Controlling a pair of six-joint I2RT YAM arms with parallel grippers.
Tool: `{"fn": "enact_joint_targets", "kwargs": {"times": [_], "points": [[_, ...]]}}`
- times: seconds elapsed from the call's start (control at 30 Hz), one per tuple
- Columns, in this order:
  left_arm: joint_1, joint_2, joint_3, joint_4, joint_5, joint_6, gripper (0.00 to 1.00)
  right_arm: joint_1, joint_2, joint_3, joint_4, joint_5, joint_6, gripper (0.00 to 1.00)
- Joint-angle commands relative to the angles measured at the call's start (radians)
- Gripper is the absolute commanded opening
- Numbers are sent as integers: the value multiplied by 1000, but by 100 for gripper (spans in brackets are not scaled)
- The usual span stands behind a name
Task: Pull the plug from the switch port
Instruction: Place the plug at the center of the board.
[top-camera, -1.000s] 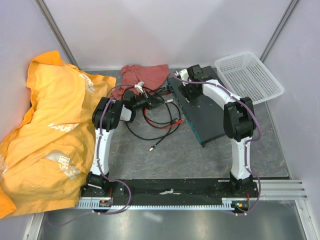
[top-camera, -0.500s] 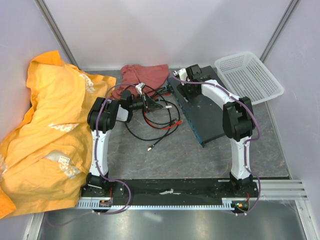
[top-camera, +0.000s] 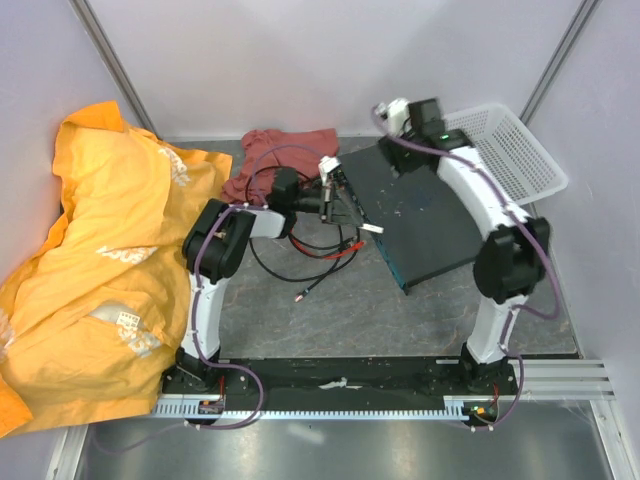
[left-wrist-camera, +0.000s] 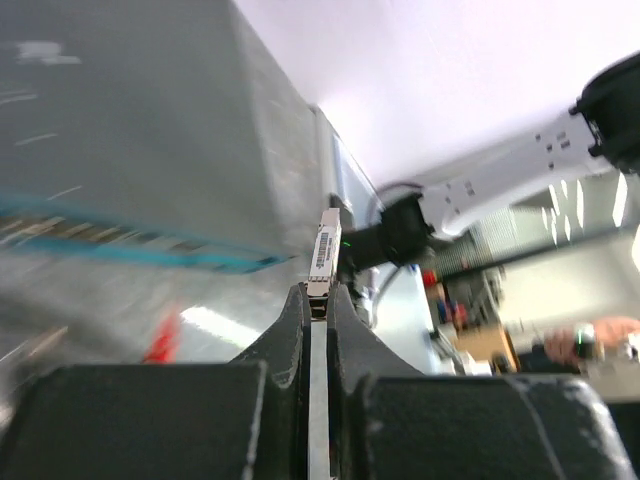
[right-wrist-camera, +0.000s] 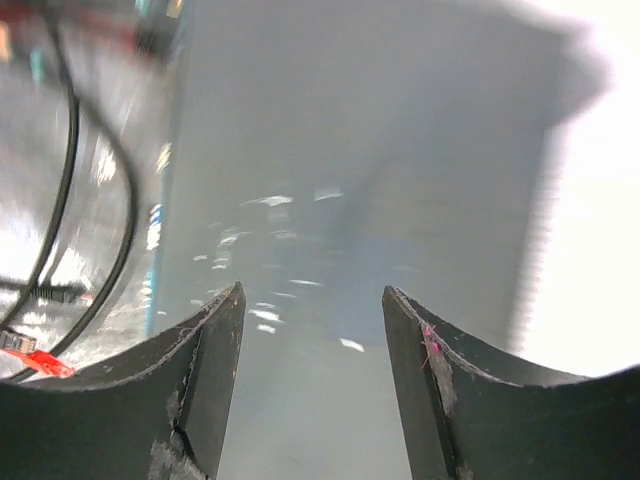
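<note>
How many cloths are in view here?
2: a large orange cloth heaped along the left side, a reddish cloth bunched at the back wall. More may lie underneath.

Bare table (top-camera: 330, 325) near the arm bases gives you passing room. The orange cloth (top-camera: 90, 250) fills the left side. Loose cables (top-camera: 338, 252) lie just left of the switch (top-camera: 425, 215). The white basket (top-camera: 505, 150) crowds the far right corner and the red cloth (top-camera: 280, 155) the far centre.
</note>
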Motion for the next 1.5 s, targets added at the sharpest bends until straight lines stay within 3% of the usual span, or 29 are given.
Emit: {"fn": "enact_joint_targets", "kwargs": {"times": [0.0,0.3,0.47,0.53,0.6,0.77,0.9,1.07,1.33,1.47], "points": [[-148,-66,109,-102,10,39,2,-84,-251,88,31,63,20,67],[-422,42,414,-565,-188,235,2,-244,-618,-209,102,229,-6,68],[-520,236,671,-634,-322,261,2,-299,-750,-324,97,304,52,68],[-569,264,715,-658,-454,267,1,-334,-788,-358,94,326,55,68],[-630,301,747,-645,-501,263,2,-348,-812,-378,88,326,60,68],[-719,382,816,-717,-725,148,2,-361,-862,-396,64,312,81,68],[-767,492,946,-740,-793,115,1,-374,-896,-415,42,290,96,68],[-770,487,916,-765,-820,46,2,-377,-925,-447,21,280,83,68],[-772,471,891,-796,-865,34,51,-393,-922,-478,15,214,152,68],[-767,430,858,-739,-802,101,56,-397,-916,-470,16,197,142,68]]}}
